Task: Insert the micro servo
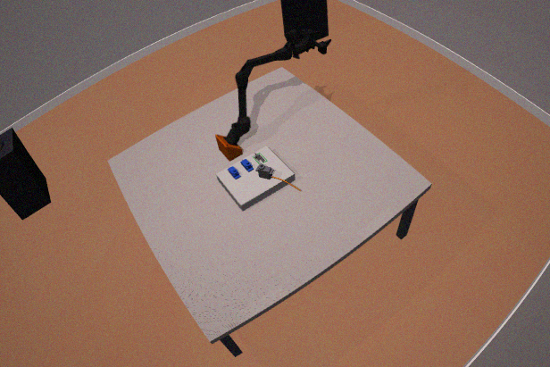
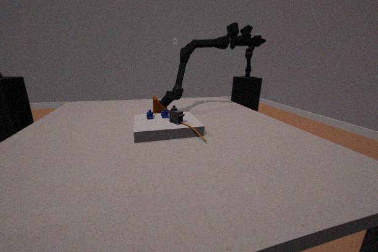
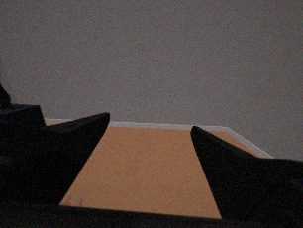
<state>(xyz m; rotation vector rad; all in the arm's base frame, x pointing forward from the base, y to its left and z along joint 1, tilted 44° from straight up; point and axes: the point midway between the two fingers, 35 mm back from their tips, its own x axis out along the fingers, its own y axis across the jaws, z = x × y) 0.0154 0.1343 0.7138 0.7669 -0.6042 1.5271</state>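
Loose micro servo (image 1: 265, 171) stands upright on white deck (image 1: 250, 191), counter (image 1: 268, 245) centre, just beside green-marked pocket (image 1: 260, 158) at its 11 o'clock. Grey boxy body, shaft stub on top, orange cable (image 1: 287, 183) trailing off deck toward 4 o'clock. Two blue servos (image 1: 240, 168) seated alongside. Likely light, rigid, smooth-sided; cable limp, may drag and twist it. Best hold: across flat body sides below ears, clear of shaft and cable. Claw (image 2: 259, 41) wide, empty, high and far from deck at 1 o'clock.
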